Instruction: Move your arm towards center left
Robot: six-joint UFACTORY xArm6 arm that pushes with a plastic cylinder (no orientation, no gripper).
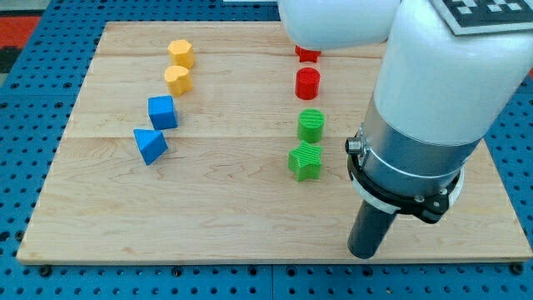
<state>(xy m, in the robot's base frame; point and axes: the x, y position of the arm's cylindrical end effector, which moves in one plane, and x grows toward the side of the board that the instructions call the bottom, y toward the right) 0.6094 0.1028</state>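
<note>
We can read no words, numbers or brand names anywhere. The only sign we see is a black-and-white square-patterned marker [490, 12] on top of the large white robot arm housing [450, 67], cut off by the view's top edge.

We see a pale wooden board [250, 208] carrying eight blocks. On the view's left lie two yellow blocks [181, 53] [177, 80], a blue cube [161, 112] and a blue wedge [150, 145]. Near the middle stand a partly hidden red block [307, 55], a red cylinder [307, 83], a green cylinder [311, 125] and a green block [305, 161].
</note>
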